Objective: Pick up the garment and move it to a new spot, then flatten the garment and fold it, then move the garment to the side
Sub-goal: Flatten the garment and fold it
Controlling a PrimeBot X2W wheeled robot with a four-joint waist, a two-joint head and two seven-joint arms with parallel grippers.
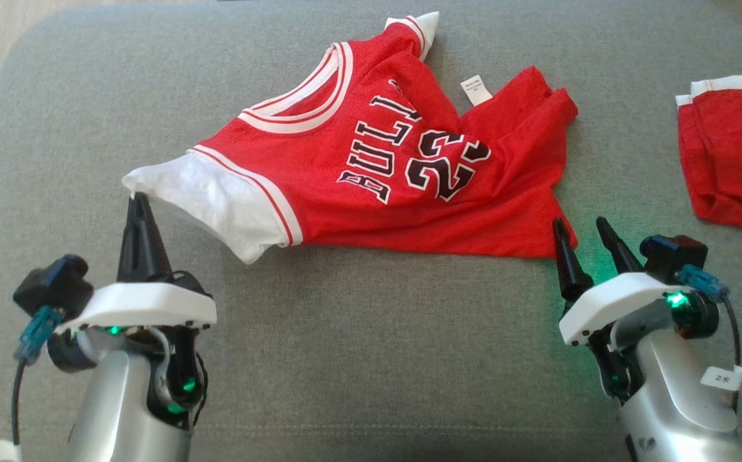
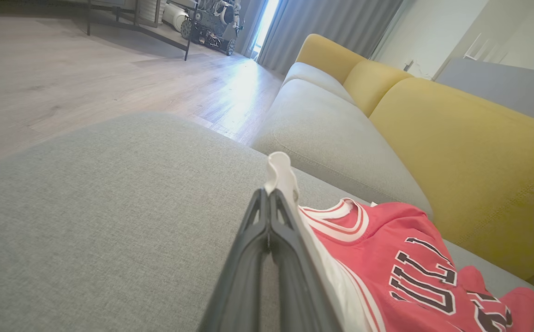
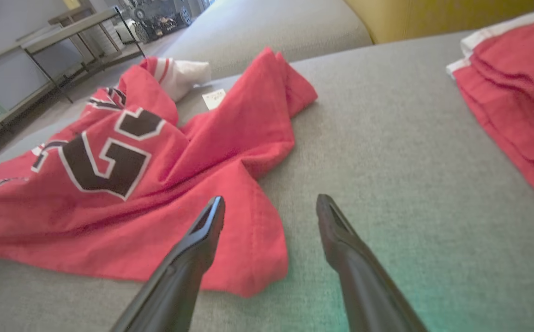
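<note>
A: Which way does the jersey [image 1: 358, 186] lie?

B: Front up on the grey cushion [image 1: 345, 359]; its long axis runs crosswise before the robot, neckline [image 1: 306, 96] toward the robot's left, hem toward its right; the lettering reads sideways.

A: And the claws?

B: The left claw [image 1: 138, 202] is pinched tight on the tip of the jersey's white sleeve [image 1: 210, 199]; the right claw [image 1: 580, 224] gapes wide at the jersey's hem corner, holding nothing; one finger over the cloth, the other over bare cushion.

A: Around it?

B: A folded red cloth [image 1: 736, 160] lies apart beyond the jersey's hem; a yellow backrest [image 2: 456, 152] rises behind the jersey; wooden floor [image 2: 63, 69] past its sleeve side.
</note>
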